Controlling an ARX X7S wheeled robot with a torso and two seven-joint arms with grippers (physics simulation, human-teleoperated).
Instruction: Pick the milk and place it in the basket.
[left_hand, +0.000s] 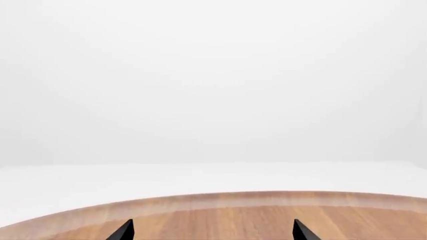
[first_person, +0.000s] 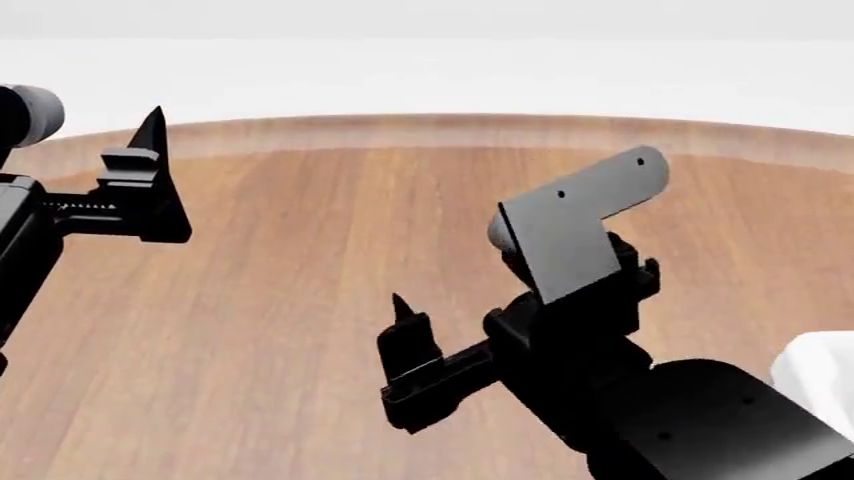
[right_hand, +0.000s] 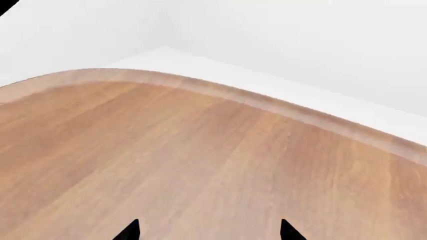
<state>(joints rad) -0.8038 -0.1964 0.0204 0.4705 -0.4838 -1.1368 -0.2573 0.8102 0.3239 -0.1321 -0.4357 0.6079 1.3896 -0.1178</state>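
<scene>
The milk is out of view in all three views. The basket cannot be made out with certainty; only a white shape (first_person: 823, 368) pokes in at the right edge of the head view. My left gripper (first_person: 144, 172) hangs above the left part of the wooden table (first_person: 307, 230); in the left wrist view its fingertips (left_hand: 124, 231) stand far apart with nothing between them, so the left gripper (left_hand: 213, 232) is open. My right gripper (first_person: 411, 360) is over the table's middle front, and the right wrist view shows the gripper (right_hand: 208, 231) open and empty over bare wood.
The table has a curved far edge (first_person: 441, 125) with pale floor and wall behind it. The edge also shows in the left wrist view (left_hand: 220, 199) and the right wrist view (right_hand: 267, 102). My right arm's dark housing (first_person: 667, 410) fills the lower right.
</scene>
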